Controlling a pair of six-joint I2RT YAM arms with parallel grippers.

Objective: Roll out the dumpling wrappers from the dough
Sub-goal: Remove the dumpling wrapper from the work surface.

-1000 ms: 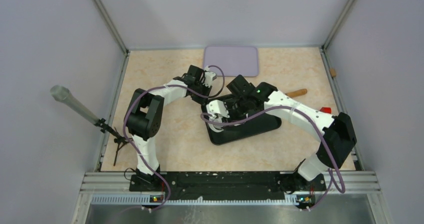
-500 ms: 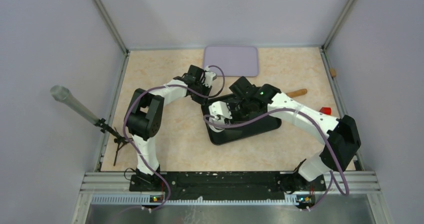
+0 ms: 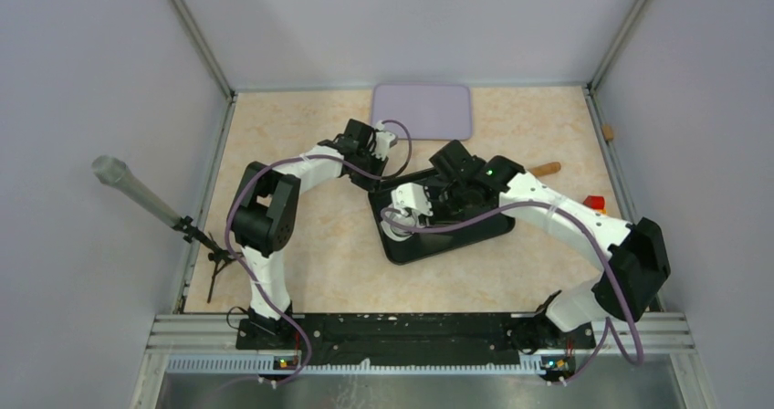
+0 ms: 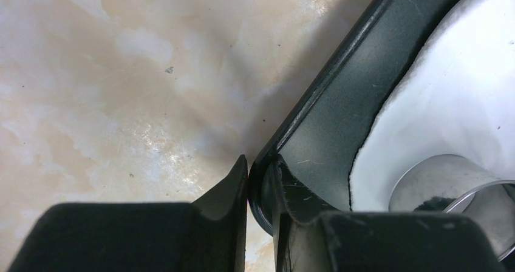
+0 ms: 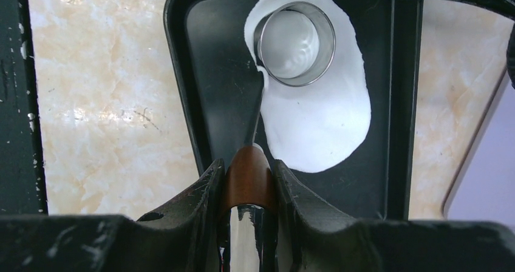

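Marble-patterned tabletop [image 3: 310, 254] carries a black tray [image 3: 447, 240] at its middle. Inside the tray, toward its far left corner, lies the dough [image 5: 322, 114], flattened into a white oval sheet. A metal ring cutter [image 5: 295, 41] stands on the dough's end nearest that corner. The left gripper [image 4: 260, 163] is pinched narrowly on the rim at this tray corner. The right gripper [image 5: 248, 163] hovers over the tray, its jaws clamped around a brown-handled tool [image 5: 249, 184] that points at the dough's edge. Beyond the tray rests a lilac board [image 3: 422, 110]; a wooden rolling pin [image 3: 545, 169] lies just right of the tray.
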